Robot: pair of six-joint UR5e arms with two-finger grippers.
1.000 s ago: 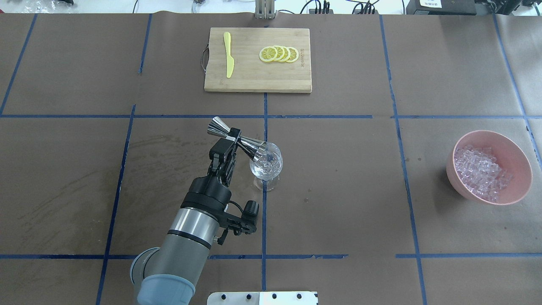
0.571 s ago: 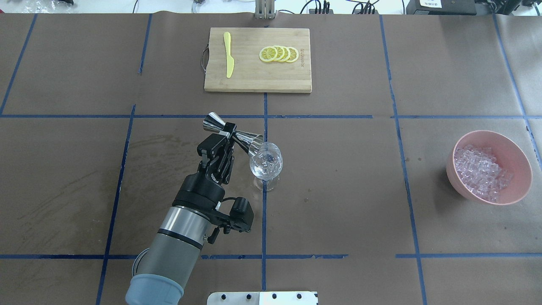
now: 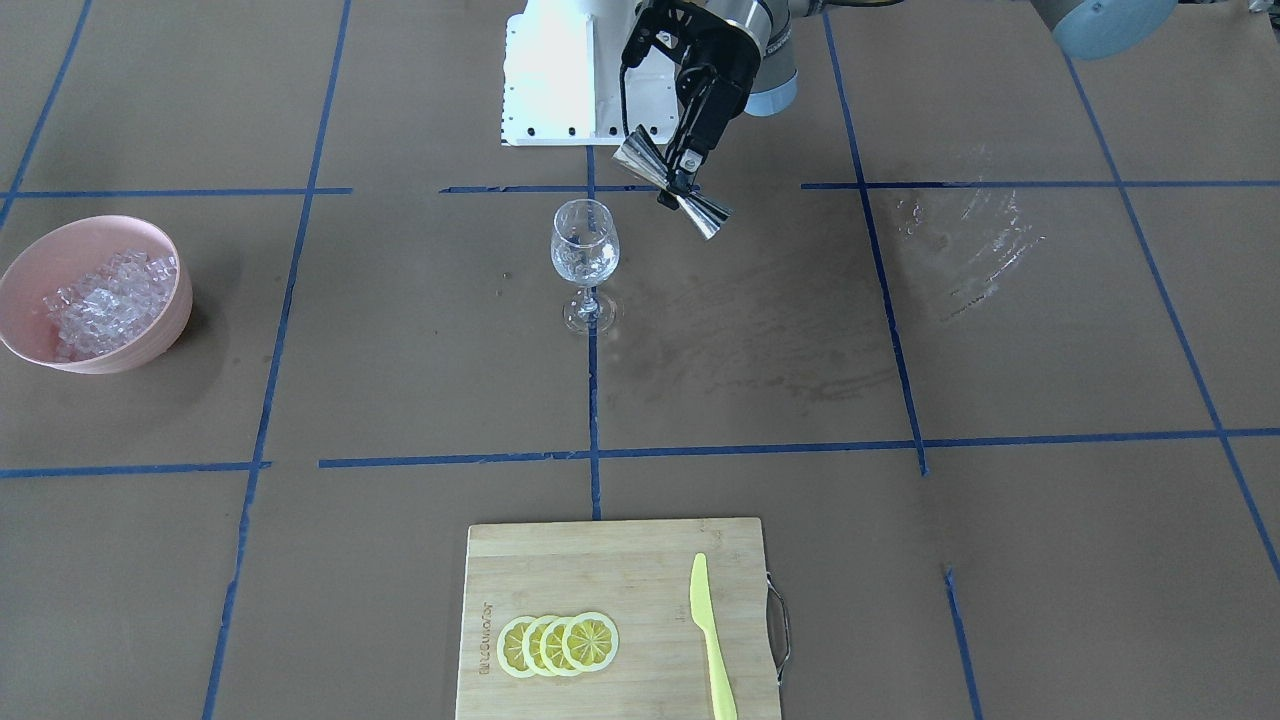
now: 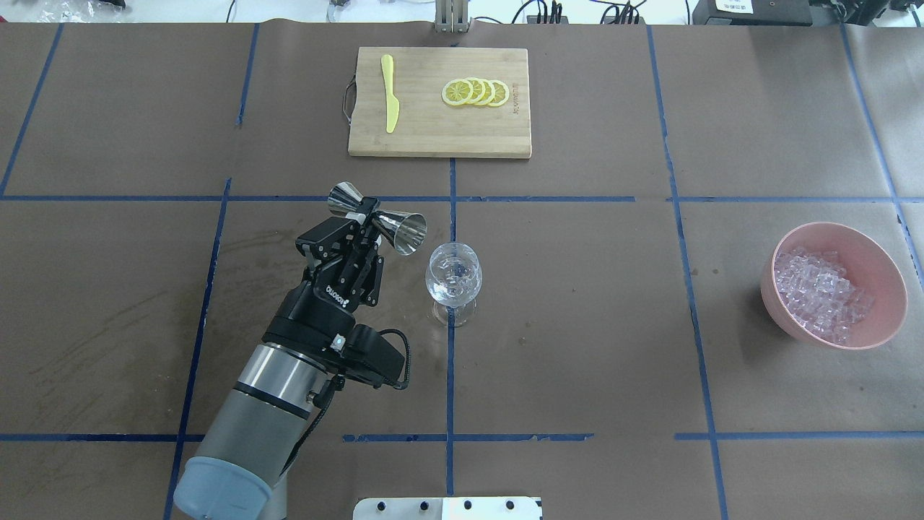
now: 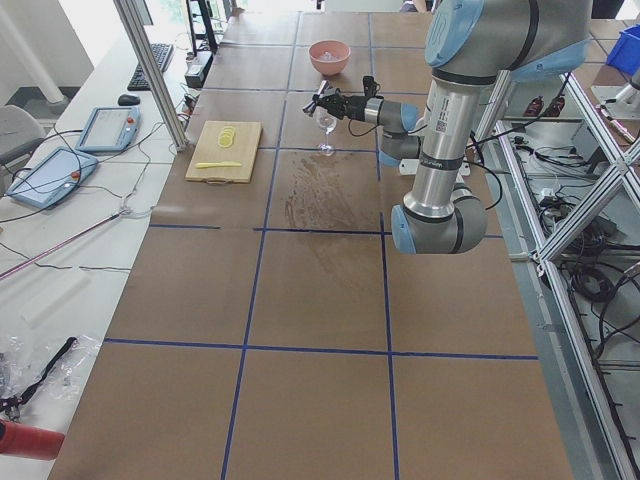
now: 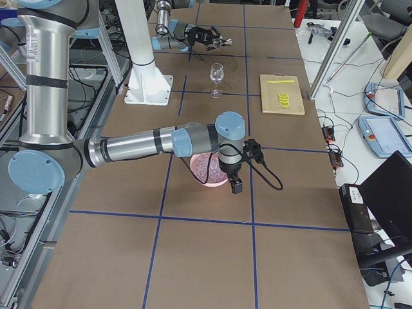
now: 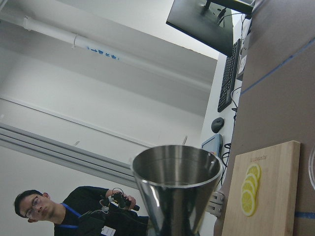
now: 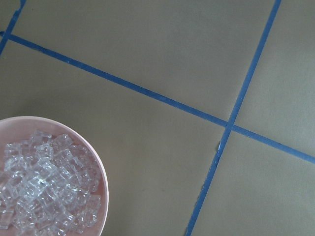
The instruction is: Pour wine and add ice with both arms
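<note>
A clear wine glass (image 4: pixel 453 278) (image 3: pixel 584 245) stands upright at the table's middle with a little clear liquid in its bowl. My left gripper (image 4: pixel 364 220) (image 3: pixel 680 180) is shut on the waist of a steel jigger (image 4: pixel 404 231) (image 3: pixel 715 215) (image 7: pixel 174 187), held on its side just left of the glass and clear of its rim. The ice (image 4: pixel 819 289) (image 3: pixel 100 300) (image 8: pixel 44 196) fills a pink bowl (image 4: pixel 794 328) (image 8: pixel 93 157) at the right. My right arm (image 6: pixel 232 161) hovers over that bowl in the exterior right view only. Whether its gripper is open or shut I cannot tell.
At the far middle lies a wooden cutting board (image 4: pixel 433 137) with lemon slices (image 4: pixel 476 92) and a yellow knife (image 4: pixel 390 94). Wet streaks (image 4: pixel 289 253) mark the paper left of the glass. A person (image 7: pixel 64 216) stands beyond the table's far side.
My left gripper has drawn back to the left with the jigger. The jigger's mouth was over the glass rim and now hangs clear beside it.
</note>
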